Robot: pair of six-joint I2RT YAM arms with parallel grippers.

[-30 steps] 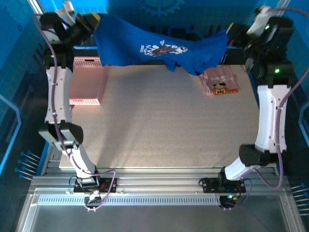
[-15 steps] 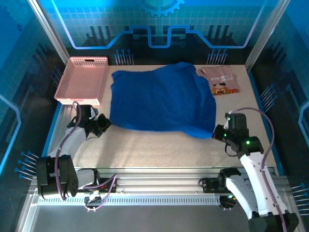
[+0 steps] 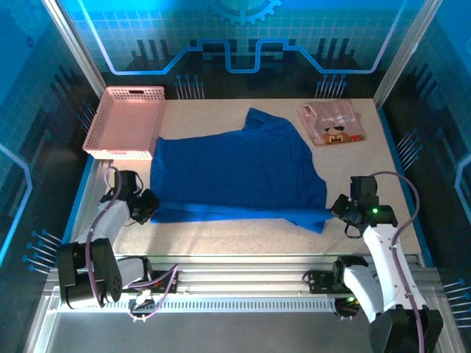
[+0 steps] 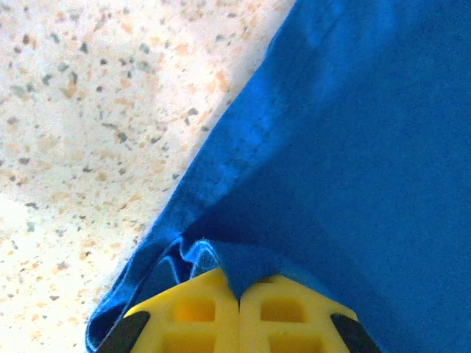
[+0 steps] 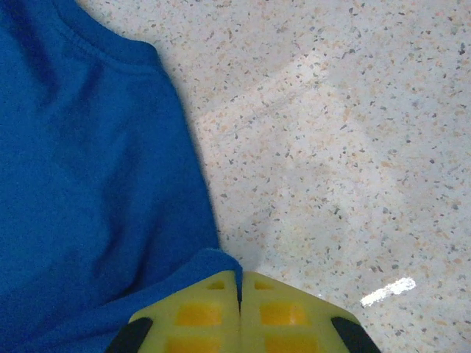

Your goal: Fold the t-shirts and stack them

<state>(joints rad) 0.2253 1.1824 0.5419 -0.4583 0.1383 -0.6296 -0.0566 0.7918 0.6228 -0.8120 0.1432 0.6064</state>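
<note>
Royal-blue t-shirt [image 3: 235, 169] lies flat mid-way across the table [image 3: 243, 235], its near hem running left to right between the 2 claws. Left gripper [image 3: 146, 207] is pinched tight on the near-left corner, right gripper [image 3: 338, 210] on the near-right corner. The cloth spreads away to the far side of both, each arm equally close; pale pink plastic packet [image 3: 333, 123] sits far right.

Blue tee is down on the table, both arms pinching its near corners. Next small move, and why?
Probably open both jaws and let go. The royal-blue cloth t-shirt lies spread on the speckled table, its near hem stretched straight between the left gripper and right gripper, each shut on a corner, so folding needs fresh grips.
</note>
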